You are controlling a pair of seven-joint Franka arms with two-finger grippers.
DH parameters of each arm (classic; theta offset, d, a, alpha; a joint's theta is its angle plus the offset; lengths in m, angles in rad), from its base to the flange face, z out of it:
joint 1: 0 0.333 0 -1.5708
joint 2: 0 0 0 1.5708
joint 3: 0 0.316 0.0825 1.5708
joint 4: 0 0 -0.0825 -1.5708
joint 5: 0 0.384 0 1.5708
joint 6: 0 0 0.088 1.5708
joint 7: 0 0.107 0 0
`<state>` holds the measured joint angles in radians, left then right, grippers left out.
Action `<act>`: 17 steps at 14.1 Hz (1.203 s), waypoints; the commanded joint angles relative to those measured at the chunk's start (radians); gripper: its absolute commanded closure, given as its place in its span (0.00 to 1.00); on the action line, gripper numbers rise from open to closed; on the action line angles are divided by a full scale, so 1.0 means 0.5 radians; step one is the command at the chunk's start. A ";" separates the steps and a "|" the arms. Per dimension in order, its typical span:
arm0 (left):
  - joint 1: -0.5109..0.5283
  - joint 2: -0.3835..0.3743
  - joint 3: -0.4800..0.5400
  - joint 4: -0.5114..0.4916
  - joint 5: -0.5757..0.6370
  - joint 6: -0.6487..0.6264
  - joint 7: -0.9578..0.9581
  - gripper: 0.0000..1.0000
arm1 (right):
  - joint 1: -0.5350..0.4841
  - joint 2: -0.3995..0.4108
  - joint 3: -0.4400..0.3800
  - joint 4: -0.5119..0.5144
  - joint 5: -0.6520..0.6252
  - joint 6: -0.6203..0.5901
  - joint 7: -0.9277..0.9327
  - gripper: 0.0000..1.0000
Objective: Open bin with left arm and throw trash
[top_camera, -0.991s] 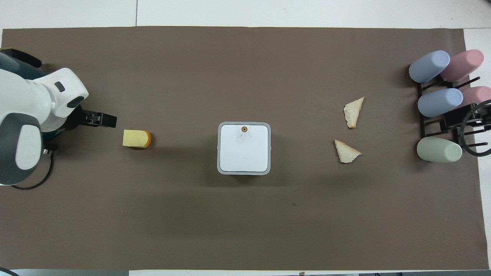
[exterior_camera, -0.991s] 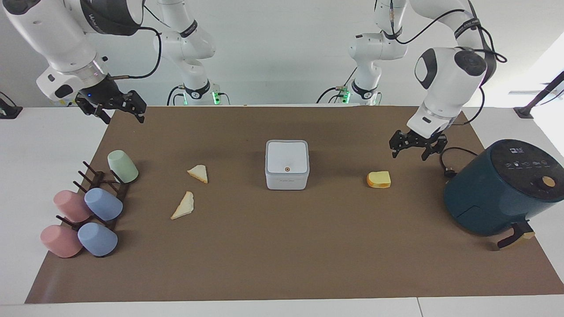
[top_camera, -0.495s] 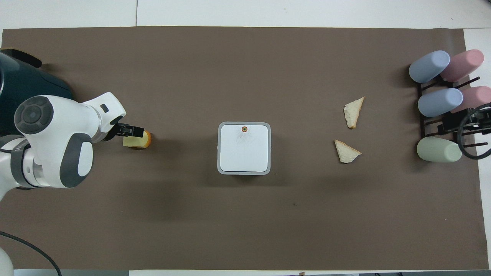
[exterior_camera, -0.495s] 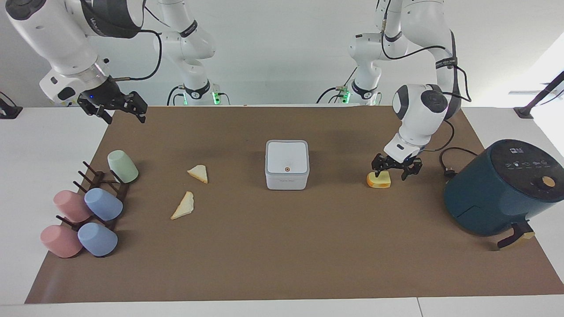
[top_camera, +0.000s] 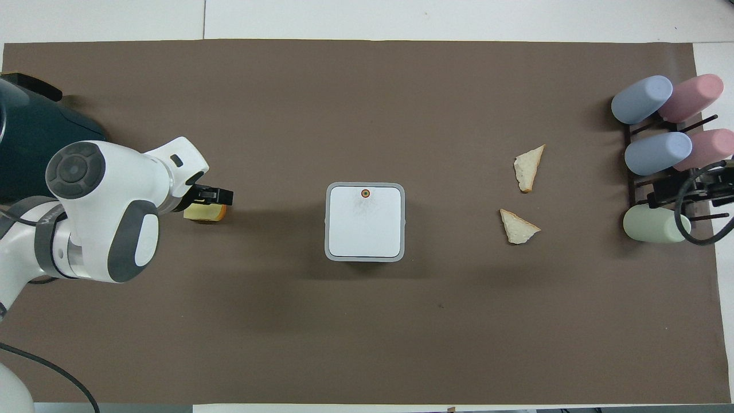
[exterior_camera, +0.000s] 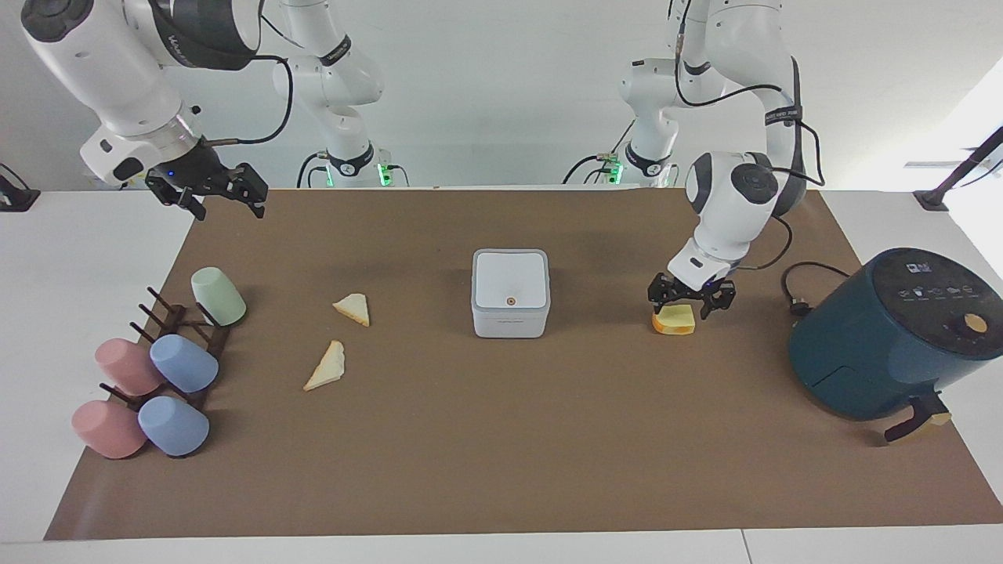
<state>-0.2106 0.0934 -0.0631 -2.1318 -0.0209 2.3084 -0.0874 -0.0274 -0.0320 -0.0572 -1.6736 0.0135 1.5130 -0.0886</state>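
Small white cube-shaped plastic bin [exterior_camera: 510, 293] mid-table, lid shut | left gripper [exterior_camera: 689, 298] spread over yellow-orange slice [exterior_camera: 675, 320] | bread triangles [exterior_camera: 352, 309] untouched | right gripper [exterior_camera: 210, 191] open, waiting.

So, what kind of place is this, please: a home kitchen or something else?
Most likely a robot lab bench staged as a kitchen. Two arms are mounted at a plain white table covered by brown paper, with a teal appliance, pastel cups on a rack, and a small white bin.
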 commanded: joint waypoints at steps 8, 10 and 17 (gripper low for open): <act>-0.757 0.221 0.013 0.499 -0.026 0.368 -1.218 1.00 | 0.049 -0.089 0.010 -0.159 0.028 0.195 0.015 0.00; -0.794 0.291 0.010 0.499 -0.023 0.399 -1.203 1.00 | 0.049 -0.089 0.010 -0.162 0.028 0.198 0.015 0.00; -0.910 0.289 0.010 0.395 -0.023 0.326 -1.175 1.00 | 0.049 -0.089 0.010 -0.166 0.028 0.205 0.012 0.00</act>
<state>-0.6371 0.2437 -0.0707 -1.9038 -0.0209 2.4993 -0.6802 0.0004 -0.0525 -0.0545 -1.7258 0.0185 1.5932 -0.0886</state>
